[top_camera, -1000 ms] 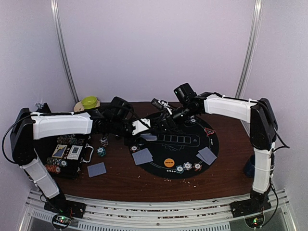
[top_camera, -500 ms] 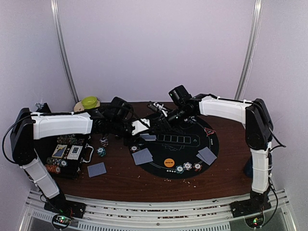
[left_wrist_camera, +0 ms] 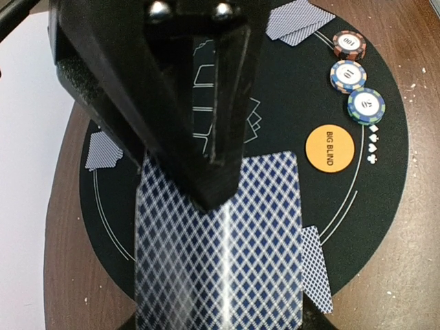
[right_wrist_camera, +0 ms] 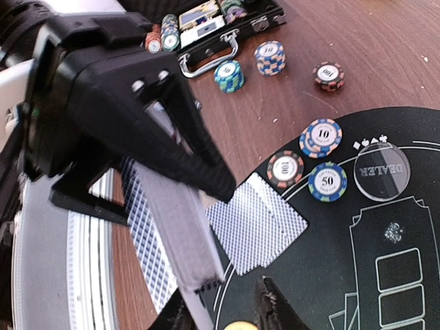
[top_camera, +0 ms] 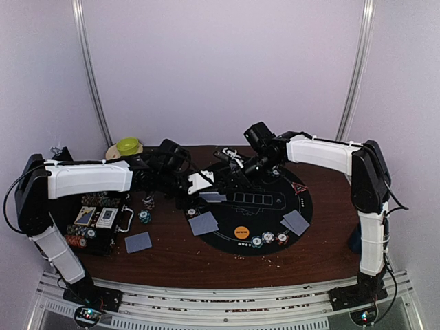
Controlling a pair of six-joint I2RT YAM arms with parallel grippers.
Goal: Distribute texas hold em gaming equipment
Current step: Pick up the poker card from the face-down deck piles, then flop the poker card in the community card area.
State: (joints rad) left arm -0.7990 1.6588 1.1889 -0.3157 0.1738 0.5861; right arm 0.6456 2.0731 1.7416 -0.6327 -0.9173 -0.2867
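My left gripper [top_camera: 206,184] hangs over the left rim of the black mat [top_camera: 302,199], shut on a deck of blue-backed playing cards [left_wrist_camera: 220,240]. One black finger [left_wrist_camera: 213,158] presses the top card; the other finger is hidden under the deck. My right gripper [top_camera: 227,167] sits right beside that deck [right_wrist_camera: 172,227]. Its fingertips [right_wrist_camera: 275,309] stand a small gap apart, with the deck's lower edge against the left one. Dealt card pairs [top_camera: 203,223] [top_camera: 296,221] lie on the mat. An orange BIG BLIND disc [left_wrist_camera: 329,148] and three chips [left_wrist_camera: 347,74] lie near its front.
The open black chip case [top_camera: 96,220] sits at the left edge, with chip stacks [right_wrist_camera: 229,75] beside it. A loose card [top_camera: 138,242] lies on the wood in front. A clear DEALER button [right_wrist_camera: 381,170] rests on the mat. A yellow-green bowl [top_camera: 128,146] stands at the back left.
My right gripper has shifted left to the deck and its jaws have narrowed from wide open. The left arm and the deck have stayed put.
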